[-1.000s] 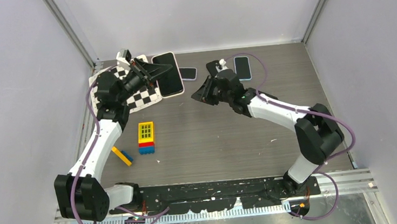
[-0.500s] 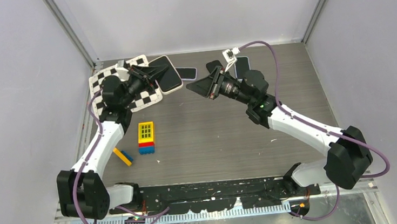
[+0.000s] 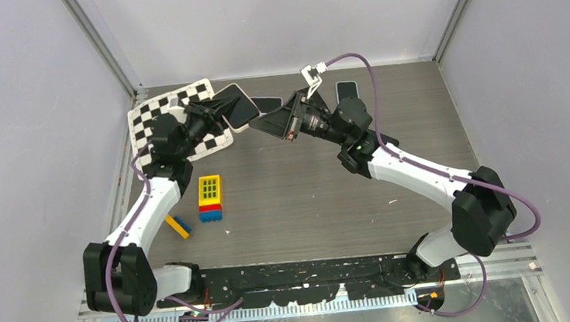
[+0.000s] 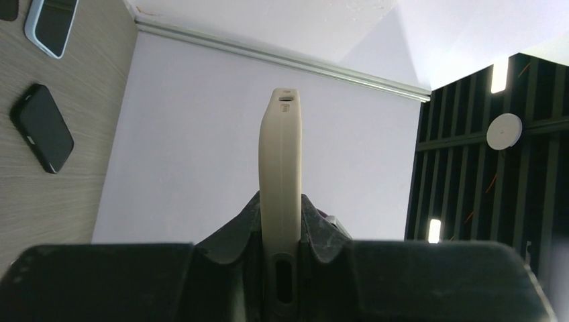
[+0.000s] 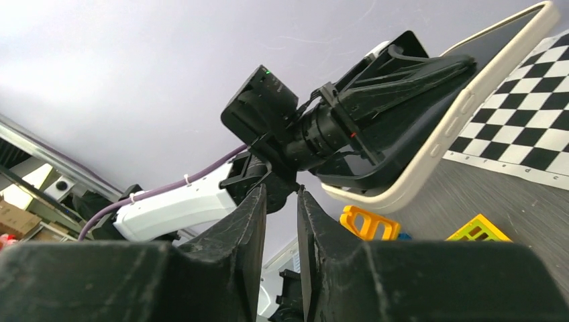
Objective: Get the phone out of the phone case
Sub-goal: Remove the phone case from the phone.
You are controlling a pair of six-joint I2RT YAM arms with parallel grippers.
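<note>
My left end effector [image 4: 280, 208] is clamped on the cream phone case [image 4: 280, 147], raised above the counter [image 3: 308, 198] at eleven o'clock in the overhead view. The phone [image 3: 237, 107] sits inside it. My right end effector [image 5: 280, 201] hovers just beside, fingers barely parted, empty. The risk is that a hard push on the phone could twist the case in my grip — or drop both.
</note>
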